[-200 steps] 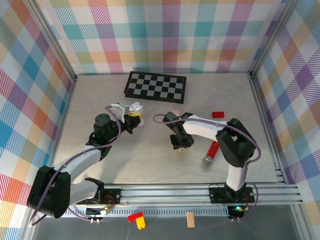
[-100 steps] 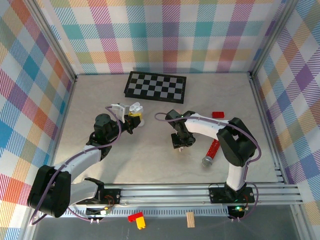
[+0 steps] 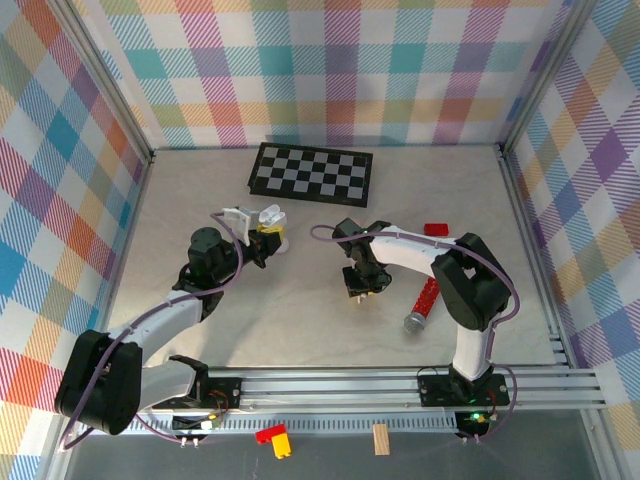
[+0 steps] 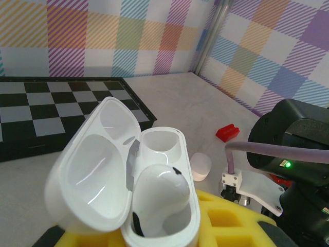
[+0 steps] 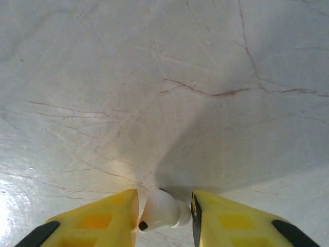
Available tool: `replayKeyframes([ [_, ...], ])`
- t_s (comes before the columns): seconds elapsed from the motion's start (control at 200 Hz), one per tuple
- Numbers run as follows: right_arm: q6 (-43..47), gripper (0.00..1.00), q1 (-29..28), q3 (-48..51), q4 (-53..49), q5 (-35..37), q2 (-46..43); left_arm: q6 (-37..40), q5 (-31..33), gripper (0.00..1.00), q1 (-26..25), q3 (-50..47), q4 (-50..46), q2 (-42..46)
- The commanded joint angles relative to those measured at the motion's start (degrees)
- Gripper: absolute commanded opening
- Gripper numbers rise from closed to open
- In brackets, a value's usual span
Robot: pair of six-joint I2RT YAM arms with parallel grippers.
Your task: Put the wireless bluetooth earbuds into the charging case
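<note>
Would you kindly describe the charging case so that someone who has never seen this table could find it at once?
Find the checkerboard at the far edge of the table; just in front of its left end, the left pincer holds a white charging case. Unlike the small pale piece lying beside it, its lid stands open, with one earbud seated and one slot empty.

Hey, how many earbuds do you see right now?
2. One earbud sits in the open case; another earbud lies in the right gripper. Others may be hidden.

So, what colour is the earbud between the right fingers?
White; the earbud shows best in the right wrist view.
</note>
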State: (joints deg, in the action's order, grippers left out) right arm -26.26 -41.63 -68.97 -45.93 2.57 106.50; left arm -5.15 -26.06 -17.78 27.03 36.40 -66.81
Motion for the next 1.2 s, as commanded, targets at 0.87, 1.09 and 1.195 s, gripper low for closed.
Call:
replayKeyframes([
  [0.87,-0.6,0.31,0.2,1.4,0.6,-1.1,-0.6,-1.0,-2.0,0.00,0.7,0.5,3.0,-0.8],
  [1.09,-0.8,0.30,0.2,2.5,3.0,-0.7,-3.6,-1.3,-2.5,0.00,0.7,0.5,3.1,-0.9],
  [1.195,-0.6,0.28,0.2,3.8,5.8,0.5,-6.6,-1.1,-2.9,0.00,0.7,0.1,4.2,-1.4],
])
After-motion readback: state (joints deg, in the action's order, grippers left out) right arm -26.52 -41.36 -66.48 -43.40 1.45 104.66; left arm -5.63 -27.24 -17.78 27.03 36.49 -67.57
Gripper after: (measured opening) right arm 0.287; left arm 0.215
